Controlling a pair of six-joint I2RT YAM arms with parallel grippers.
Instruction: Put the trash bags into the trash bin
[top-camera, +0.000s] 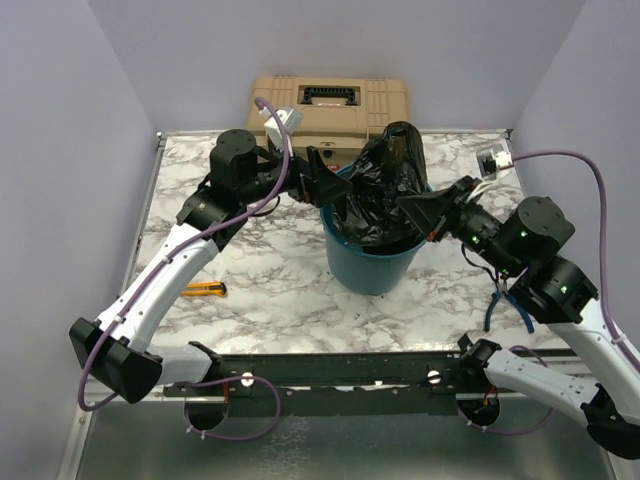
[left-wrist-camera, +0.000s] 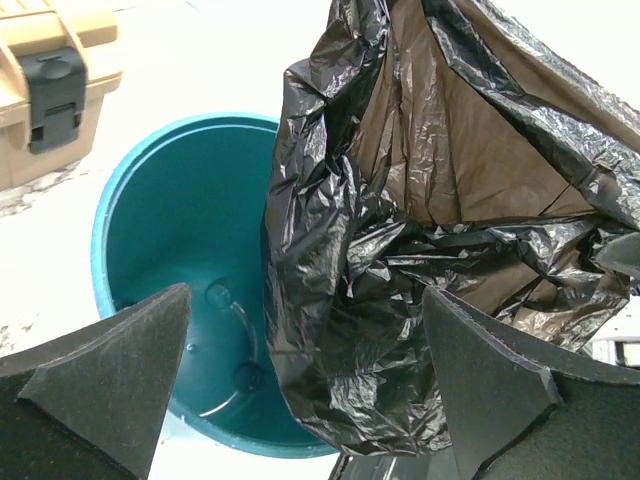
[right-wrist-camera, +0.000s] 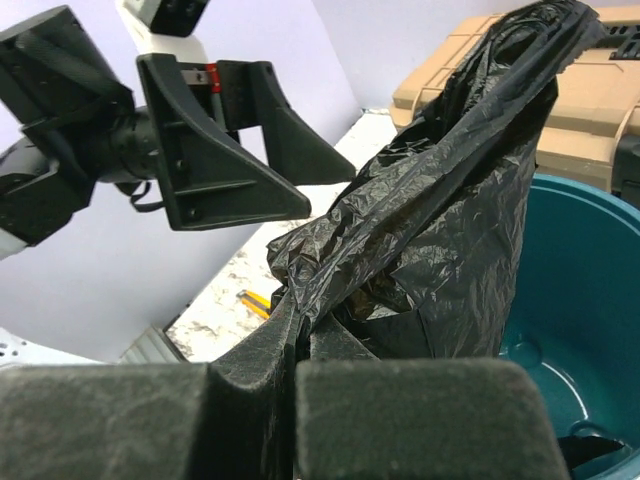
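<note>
I'm pinching the trash bag (top-camera: 388, 190) in the right gripper (top-camera: 412, 210), its jaws clamped on a fold of film. The left gripper (top-camera: 322, 183) is hanging spread wide beside the bag, gripping nothing. The bag is sitting partly inside the trash bin (top-camera: 370, 270) (top bunched above the rim). I'm judging it about halfway, with pushing down remaining.

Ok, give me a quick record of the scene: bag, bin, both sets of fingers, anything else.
trash bag: black, crumpled, lower part in the bin, top above the rim
trash bin: teal, upright
right fingers: shut on the trash bag's edge
left fingers: open, by the bin's rim, holding nothing
toolbox: tan, behind the bin
yellow tool: on the table, left of the bin
</note>
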